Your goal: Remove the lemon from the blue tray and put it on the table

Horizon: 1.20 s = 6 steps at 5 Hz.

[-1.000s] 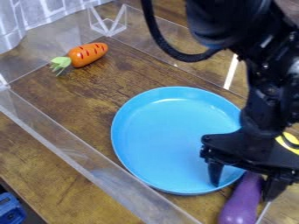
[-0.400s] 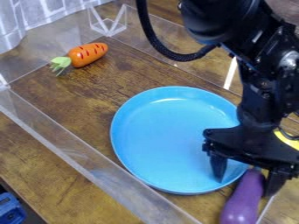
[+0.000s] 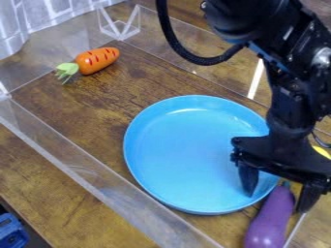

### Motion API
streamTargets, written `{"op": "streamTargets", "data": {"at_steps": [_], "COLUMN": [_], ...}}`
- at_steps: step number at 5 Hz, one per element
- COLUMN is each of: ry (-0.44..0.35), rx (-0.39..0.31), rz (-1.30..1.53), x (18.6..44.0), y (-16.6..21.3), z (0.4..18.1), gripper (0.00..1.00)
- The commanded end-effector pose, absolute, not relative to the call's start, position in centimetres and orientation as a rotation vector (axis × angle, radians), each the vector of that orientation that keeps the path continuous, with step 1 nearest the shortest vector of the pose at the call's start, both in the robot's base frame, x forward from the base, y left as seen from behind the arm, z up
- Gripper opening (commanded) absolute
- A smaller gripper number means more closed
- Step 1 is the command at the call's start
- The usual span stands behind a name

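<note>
The blue tray (image 3: 181, 155) lies in the middle of the table (image 3: 52, 165), and its visible surface is bare. My gripper (image 3: 277, 192) points down over the tray's near right rim. It is open, with one finger (image 3: 250, 180) over the tray and the other toward the right edge. Only a small yellow patch of the lemon (image 3: 319, 152) shows at the right edge, behind the gripper body. The lemon rests beside the tray, not on it.
A purple eggplant (image 3: 266, 225) lies on the table just below the gripper's fingers. An orange carrot (image 3: 95, 60) lies at the back left. Clear acrylic walls (image 3: 77, 145) border the table along the left and front.
The gripper has rolled slightly at the wrist and stays open over the tray's right rim. The carrot has not moved, but the tray and eggplant have shifted slightly.
</note>
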<state>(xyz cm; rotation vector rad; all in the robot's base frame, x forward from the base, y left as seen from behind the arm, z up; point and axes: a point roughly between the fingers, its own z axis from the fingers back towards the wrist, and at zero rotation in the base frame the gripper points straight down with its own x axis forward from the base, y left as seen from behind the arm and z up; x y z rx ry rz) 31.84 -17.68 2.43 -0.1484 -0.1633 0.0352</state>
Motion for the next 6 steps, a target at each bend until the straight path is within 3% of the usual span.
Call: {"op": "streamTargets", "data": {"at_steps": [1, 3, 4, 5, 6], "ry": [-0.182, -0.192, -0.194, -0.195, -0.193], "rx": [-0.147, -0.156, -0.159, -0.162, -0.175], "rz": [0.044, 0.054, 0.055, 0.034, 0.013], "x": [32.1, 31.3, 30.8, 31.3, 31.9], "y": [-16.9, -16.5, -16.1, -14.9, -14.2], "z": [3.0, 3.8, 4.3, 4.8, 5.4], "gripper": [1.00, 1.00, 0.00, 0.00, 1.00]}}
